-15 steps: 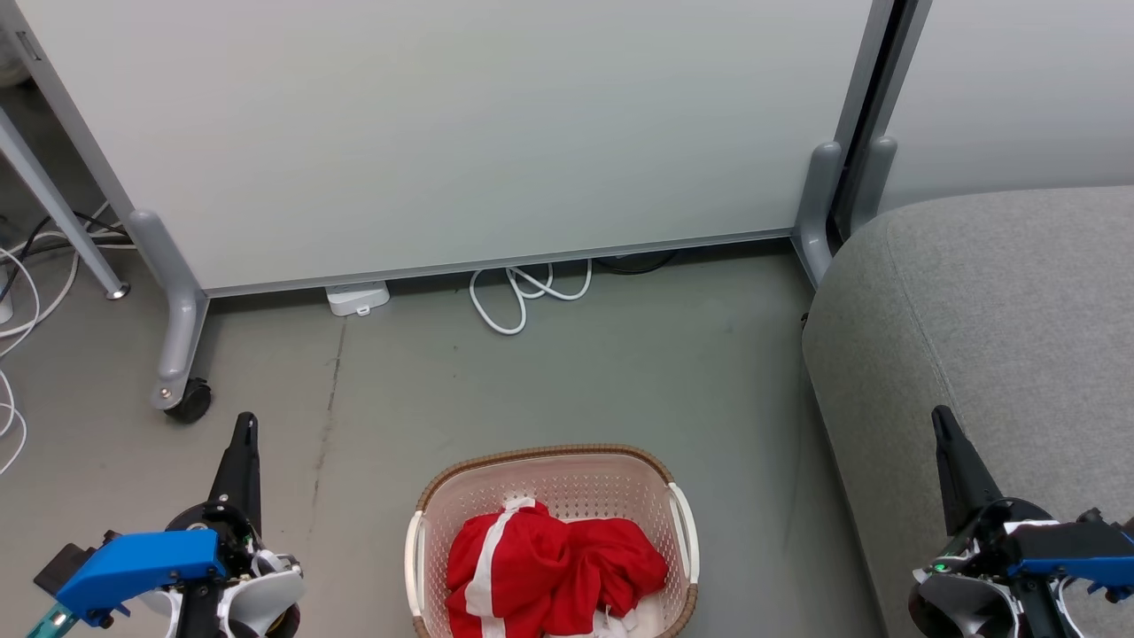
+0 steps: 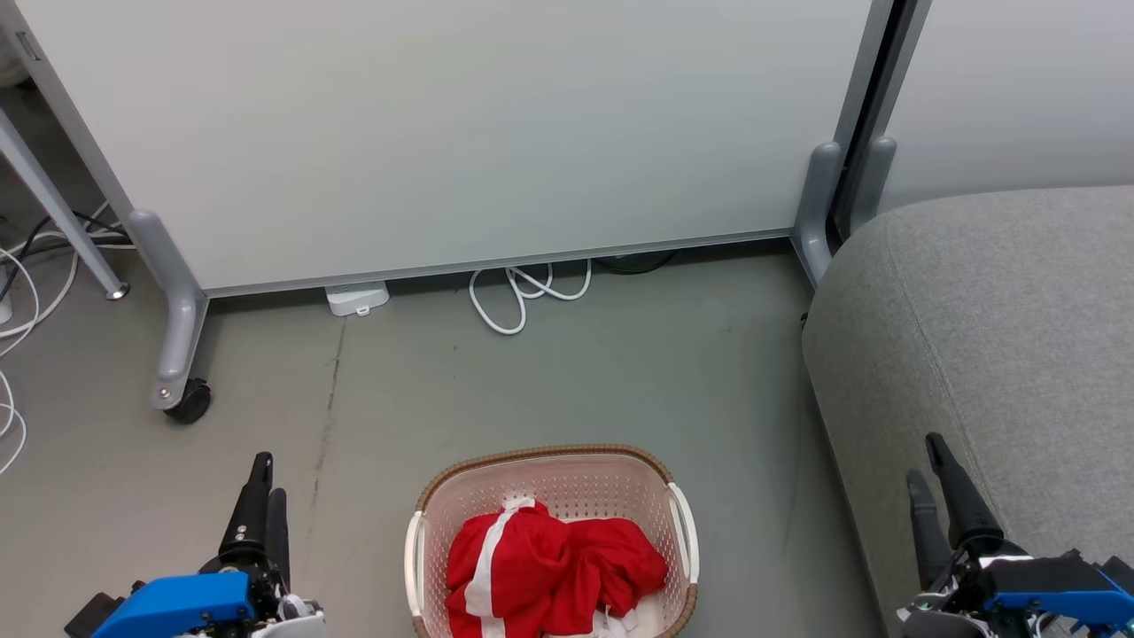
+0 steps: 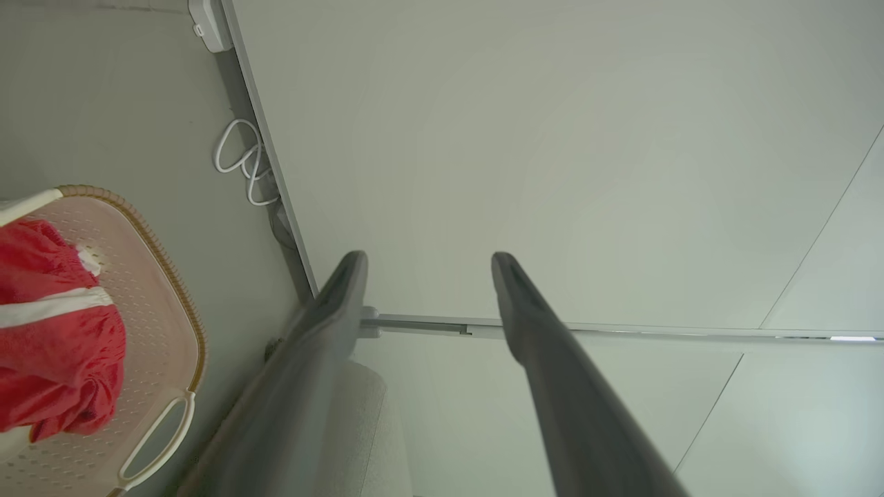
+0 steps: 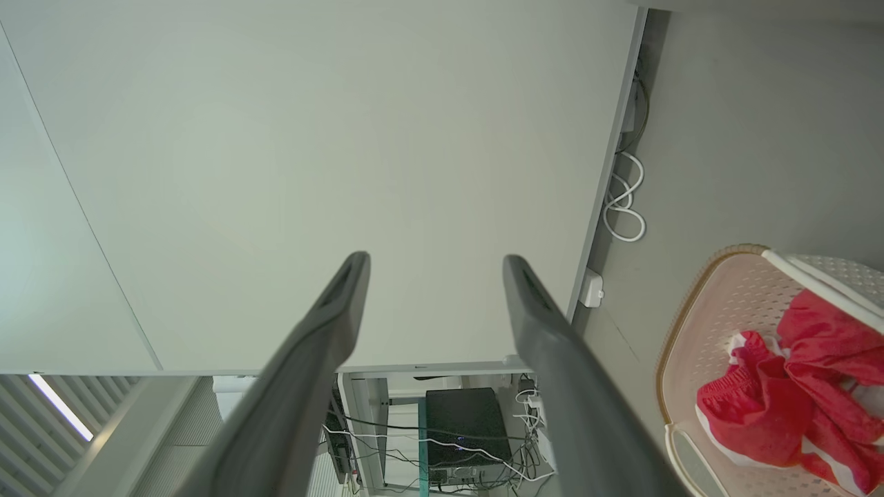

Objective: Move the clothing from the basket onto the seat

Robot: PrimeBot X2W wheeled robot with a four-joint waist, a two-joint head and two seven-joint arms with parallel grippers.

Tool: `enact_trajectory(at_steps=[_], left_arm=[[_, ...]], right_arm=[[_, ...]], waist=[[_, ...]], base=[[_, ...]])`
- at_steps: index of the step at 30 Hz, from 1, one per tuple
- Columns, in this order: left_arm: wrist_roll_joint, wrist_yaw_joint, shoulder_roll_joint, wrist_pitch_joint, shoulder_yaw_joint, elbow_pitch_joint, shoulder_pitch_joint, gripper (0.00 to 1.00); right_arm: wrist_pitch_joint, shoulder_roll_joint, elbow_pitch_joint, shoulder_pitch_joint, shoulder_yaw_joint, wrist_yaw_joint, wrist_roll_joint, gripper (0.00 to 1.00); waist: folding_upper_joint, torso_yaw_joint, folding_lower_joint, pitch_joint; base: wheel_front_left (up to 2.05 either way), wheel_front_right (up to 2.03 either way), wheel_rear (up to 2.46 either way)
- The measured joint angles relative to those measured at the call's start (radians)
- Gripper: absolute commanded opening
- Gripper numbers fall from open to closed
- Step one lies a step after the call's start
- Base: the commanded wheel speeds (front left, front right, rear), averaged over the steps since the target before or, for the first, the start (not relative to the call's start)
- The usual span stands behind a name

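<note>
Red clothing [image 2: 549, 571] with white stripes lies bunched inside the cream basket [image 2: 682, 523] on the floor at the bottom centre; both also show in the left wrist view, clothing [image 3: 55, 359] in the basket [image 3: 166, 290], and in the right wrist view, clothing [image 4: 794, 393] in the basket [image 4: 697, 310]. The grey seat [image 2: 1001, 328] fills the right side. My left gripper [image 2: 268, 474] hangs open left of the basket, above the floor. My right gripper [image 2: 926, 456] is open over the seat's front edge. Both hold nothing.
A white partition panel [image 2: 443, 133] on grey wheeled feet [image 2: 177, 354] stands behind the basket. A white cable loop [image 2: 523, 297] and a small white box [image 2: 357, 298] lie at its base. More cables [image 2: 18, 292] trail at far left.
Both grippers have drawn down toward the bottom edge of the head view and opened, so both fingers of each show. Basket and clothing are unmoved.
</note>
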Motion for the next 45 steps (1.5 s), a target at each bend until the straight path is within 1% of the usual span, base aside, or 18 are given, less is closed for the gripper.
enact_trajectory(at_steps=[5, 12, 13, 14, 17, 18, 19, 21, 32, 36, 37, 38, 39, 40, 45], left_arm=[[0.044, 0.006, 0.0, -0.024, -0.009, -0.002, -0.004, 1.0], [0.187, 0.027, 0.001, -0.059, -0.031, -0.017, -0.005, 1.0], [0.187, 0.027, 0.001, -0.059, -0.031, -0.017, -0.005, 1.0], [0.227, 0.031, 0.001, -0.067, -0.036, -0.024, -0.006, 1.0], [0.287, 0.035, 0.002, -0.078, -0.044, -0.032, -0.009, 1.0], [0.287, 0.035, 0.002, -0.078, -0.044, -0.032, -0.009, 1.0], [0.335, 0.04, 0.002, -0.086, -0.049, -0.036, -0.01, 1.0], [0.386, 0.041, 0.002, -0.094, -0.055, -0.038, -0.01, 1.0], [0.633, 0.044, 0.009, -0.132, -0.092, -0.036, -0.01, 1.0], [0.714, 0.044, 0.014, -0.147, -0.104, -0.034, -0.01, 1.0], [0.714, 0.044, 0.014, -0.147, -0.104, -0.034, -0.01, 1.0], [0.752, 0.044, 0.016, -0.153, -0.11, -0.034, -0.01, 1.0], [0.752, 0.044, 0.016, -0.153, -0.11, -0.034, -0.01, 1.0], [0.788, 0.044, 0.018, -0.159, -0.12, -0.032, -0.01, 1.0], [0.87, 0.044, 0.023, -0.173, -0.137, -0.03, -0.016, 1.0]], right_arm=[[-0.025, 0.0, -0.003, -0.001, 0.01, 0.0, -0.042, 1.0], [-0.059, 0.0, -0.012, -0.004, 0.021, 0.0, -0.128, 1.0], [-0.059, 0.0, -0.012, -0.004, 0.021, 0.0, -0.128, 1.0], [-0.068, 0.0, -0.012, -0.006, 0.023, 0.0, -0.186, 1.0], [-0.078, 0.0, -0.009, -0.009, 0.027, 0.0, -0.276, 1.0], [-0.078, 0.0, -0.009, -0.009, 0.027, 0.0, -0.276, 1.0], [-0.086, -0.001, -0.006, -0.01, 0.029, 0.0, -0.327, 1.0], [-0.095, -0.001, -0.004, -0.013, 0.032, 0.0, -0.373, 1.0], [-0.133, -0.001, -0.003, -0.017, 0.042, 0.0, -0.637, 1.0], [-0.147, -0.001, -0.006, -0.017, 0.043, 0.0, -0.713, 1.0], [-0.147, -0.001, -0.006, -0.017, 0.043, 0.0, -0.713, 1.0], [-0.154, -0.001, -0.006, -0.017, 0.043, 0.0, -0.748, 1.0], [-0.154, -0.001, -0.006, -0.017, 0.043, 0.0, -0.748, 1.0], [-0.159, -0.002, -0.006, -0.017, 0.044, 0.0, -0.772, 1.0], [-0.174, -0.002, -0.006, -0.019, 0.05, 0.0, -0.831, 1.0]], waist=[[0.0, 0.0, 0.0, 0.001], [0.0, 0.0, 0.0, 0.004], [0.0, 0.0, 0.0, 0.004], [0.0, 0.0, 0.0, 0.005], [0.0, 0.001, 0.0, 0.006], [0.0, 0.001, 0.0, 0.006], [0.0, 0.001, 0.0, 0.006], [0.0, 0.001, 0.0, 0.006], [0.0, 0.004, 0.0, 0.008], [-0.0001, 0.005, 0.0, 0.01], [-0.0001, 0.005, 0.0, 0.01], [0.0, 0.006, 0.0, 0.01], [0.0, 0.006, 0.0, 0.01], [0.0, 0.006, 0.0, 0.011], [0.0, 0.008, 0.0, 0.012]], base=[[0.0, 0.0, 0.0], [0.0, 0.0, 0.0], [0.0, 0.0, 0.0], [0.0, 0.0, 0.0], [0.0, 0.0, 0.0], [0.0, 0.0, 0.0], [0.0, 0.0, 0.0], [0.0, 0.0, 0.0], [0.0, 0.0, 0.0], [0.0, 0.0, 0.0], [0.0, 0.0, 0.0], [0.0, 0.0, 0.0], [0.0, 0.0, 0.0], [0.0, 0.0, 0.0], [0.0, 0.0, 0.0]])
